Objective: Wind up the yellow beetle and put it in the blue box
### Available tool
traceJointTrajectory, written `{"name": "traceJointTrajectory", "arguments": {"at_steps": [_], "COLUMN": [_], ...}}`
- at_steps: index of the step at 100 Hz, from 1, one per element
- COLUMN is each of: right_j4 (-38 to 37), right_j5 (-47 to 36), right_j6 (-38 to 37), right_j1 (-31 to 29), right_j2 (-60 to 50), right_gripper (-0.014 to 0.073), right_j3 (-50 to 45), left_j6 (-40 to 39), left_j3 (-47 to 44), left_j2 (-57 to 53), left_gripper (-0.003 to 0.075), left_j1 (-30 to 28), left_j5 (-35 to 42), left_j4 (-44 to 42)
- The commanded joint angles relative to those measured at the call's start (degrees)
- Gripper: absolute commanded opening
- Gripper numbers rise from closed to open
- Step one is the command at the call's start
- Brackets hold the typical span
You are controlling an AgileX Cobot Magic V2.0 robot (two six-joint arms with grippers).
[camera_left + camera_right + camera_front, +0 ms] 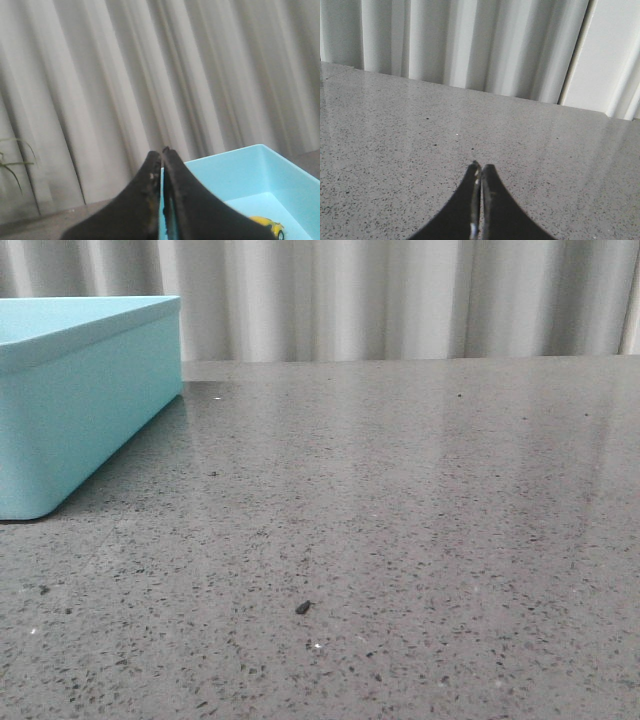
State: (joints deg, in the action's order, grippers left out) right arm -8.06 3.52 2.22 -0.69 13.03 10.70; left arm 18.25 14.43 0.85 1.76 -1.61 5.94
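Observation:
The blue box (70, 410) stands at the left of the table in the front view; its inside is hidden there. In the left wrist view the blue box (250, 175) is open below, and the yellow beetle (267, 226) lies on its floor, partly hidden by a finger. My left gripper (161, 151) is shut and empty, above the box's near rim. My right gripper (481, 167) is shut and empty, over the bare grey table (420, 130). Neither gripper shows in the front view.
The speckled grey tabletop (400, 520) stretches right of the box. A small dark speck (303, 607) lies near the front. Pale pleated curtains (400, 300) hang behind the table. A green plant leaf (10, 165) shows at one edge of the left wrist view.

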Motion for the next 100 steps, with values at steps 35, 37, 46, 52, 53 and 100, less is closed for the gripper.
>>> {"name": "traceJointTrajectory", "arguments": {"at_steps": [35, 37, 46, 52, 53, 100], "right_j4": [-0.6, -0.6, -0.6, -0.6, -0.6, -0.6], "right_j5": [-4.62, -4.62, -4.62, -4.53, -4.53, -4.53], "right_j6": [0.45, 0.45, 0.45, 0.45, 0.45, 0.45], "right_j1": [0.33, 0.33, 0.33, 0.33, 0.33, 0.33], "right_j2": [0.41, 0.41, 0.41, 0.41, 0.41, 0.41], "right_gripper": [-0.0061, -0.0061, -0.0061, -0.0061, -0.0061, -0.0061], "right_j3": [1.54, 1.54, 1.54, 1.54, 1.54, 1.54], "left_j6": [-26.7, -26.7, -26.7, -26.7, -26.7, -26.7], "left_j3": [-15.59, -16.07, -15.87, -15.87, -15.87, -15.87], "left_j2": [-2.94, -2.94, -2.94, -2.94, -2.94, -2.94], "left_gripper": [-0.0021, -0.0021, -0.0021, -0.0021, -0.0021, -0.0021], "left_j1": [-3.81, -3.81, -3.7, -3.7, -3.7, -3.7], "left_j5": [4.09, 3.38, -2.67, -4.89, -5.16, -14.75], "left_j4": [-10.04, -10.04, -10.16, -10.01, -9.87, -7.65]}}
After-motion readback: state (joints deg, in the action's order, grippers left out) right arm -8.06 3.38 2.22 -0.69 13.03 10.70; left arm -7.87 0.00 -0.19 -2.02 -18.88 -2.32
